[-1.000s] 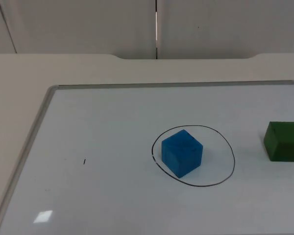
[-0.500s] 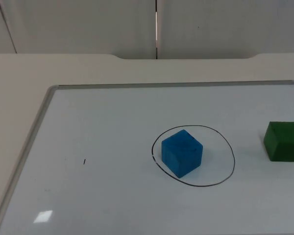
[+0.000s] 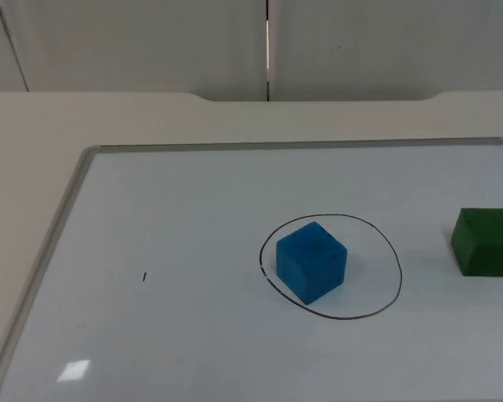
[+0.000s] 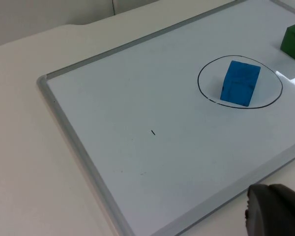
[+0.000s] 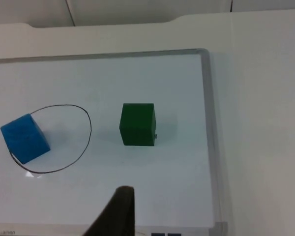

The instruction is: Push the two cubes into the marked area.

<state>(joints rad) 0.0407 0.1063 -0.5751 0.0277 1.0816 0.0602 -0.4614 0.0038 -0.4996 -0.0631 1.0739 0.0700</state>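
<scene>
Two cubes are sitting on a whiteboard that is lying flat on the table. One, the blue cube, is resting inside the black circle drawn on the board, close to the circle's left edge and turned so a corner is pointing toward the top camera. In the left wrist view the blue cube is likewise standing within the circle, nearer one side than the centre. The green cube is sitting outside the circle, well to its right and near the board's right edge; in the right wrist view the green cube is lying just beside the circle, apart from the line, with the blue cube on the far side of the ring. A small black tick mark is showing on the board's left half.

One dark fingertip of the left gripper is hanging off the board's near edge. One fingertip of the right gripper is hovering over the board's near part, short of the green cube. The left pincer is shut; whether the right one is wide or narrow cannot be told.
</scene>
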